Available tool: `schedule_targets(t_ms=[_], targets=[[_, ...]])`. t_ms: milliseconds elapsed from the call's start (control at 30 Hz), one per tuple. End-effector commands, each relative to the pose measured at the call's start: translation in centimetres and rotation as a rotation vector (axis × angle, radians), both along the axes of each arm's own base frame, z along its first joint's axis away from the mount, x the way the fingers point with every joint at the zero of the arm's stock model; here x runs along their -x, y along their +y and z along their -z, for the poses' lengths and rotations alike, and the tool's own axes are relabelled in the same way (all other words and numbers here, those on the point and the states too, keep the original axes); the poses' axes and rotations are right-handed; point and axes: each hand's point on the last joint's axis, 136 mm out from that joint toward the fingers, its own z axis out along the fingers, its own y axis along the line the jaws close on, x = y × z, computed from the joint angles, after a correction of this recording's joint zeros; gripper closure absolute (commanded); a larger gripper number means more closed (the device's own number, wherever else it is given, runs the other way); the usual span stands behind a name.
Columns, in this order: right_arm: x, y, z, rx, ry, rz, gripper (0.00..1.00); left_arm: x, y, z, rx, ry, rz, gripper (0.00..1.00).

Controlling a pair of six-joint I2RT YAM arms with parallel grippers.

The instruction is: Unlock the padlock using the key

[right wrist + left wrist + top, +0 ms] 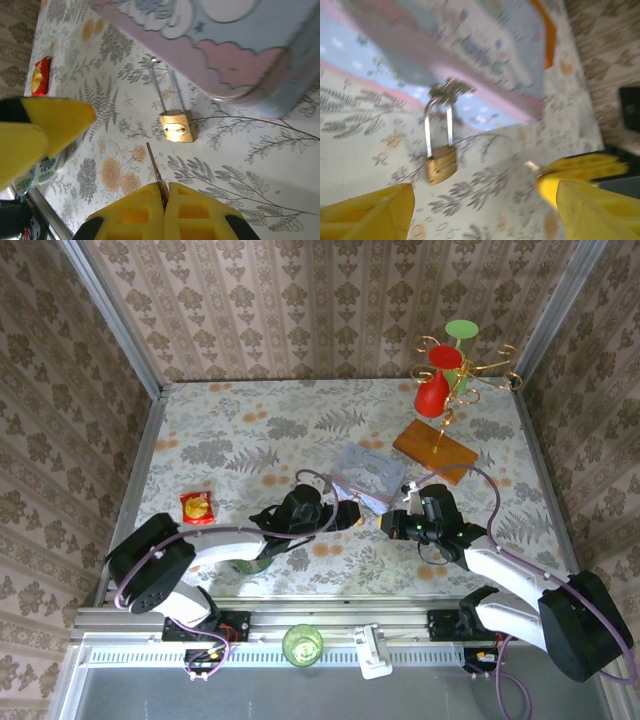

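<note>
The small brass padlock (pixel 441 164) lies on the floral tablecloth, its thin silver shackle (pixel 437 125) hooked through the clasp of the pale blue cartoon tin (pixel 368 472). My left gripper (pixel 485 210) is open just short of it, with nothing between its yellow fingers (pixel 370 210). In the right wrist view, the padlock (pixel 177 126) shows its keyhole face. My right gripper (pixel 164 187) is shut on the key (pixel 156 167), whose blade points at the lock a short way off, not touching. From above, the left gripper (pixel 350 512) and right gripper (pixel 388 523) face each other below the tin.
A red-and-yellow snack packet (pixel 197 507) lies at the left of the table. A gold wire stand with red and green cups (pixel 445 370) rises from a wooden base (pixel 435 450) at the back right. A green cup (pixel 302 644) sits on the near rail.
</note>
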Motion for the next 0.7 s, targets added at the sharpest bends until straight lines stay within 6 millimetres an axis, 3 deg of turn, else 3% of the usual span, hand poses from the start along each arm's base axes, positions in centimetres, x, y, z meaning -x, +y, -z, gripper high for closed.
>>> schedule_targets(t_ms=[0,167,433,667], targets=[[0.6,-1.0,1.9,-0.007,0.094,0.064,1.00,0.1,-1.1,0.8,-0.005,0.004,0.073,0.25],[-0.8,-2.2,2.0,-0.001,0.079,0.119,1.00,-0.9,-1.5,2.5,-0.011,-0.004,0.080,0.26],[-1.4,-1.9,2.5,-0.009,0.076,0.099,1.00,-2.5,-1.4,4.2,0.047,-0.029,0.072,0.28],[-3.0,-2.7,2.3,0.020,0.051,0.123,1.00,-2.1,-3.7,5.4,0.084,-0.007,0.134,0.34]])
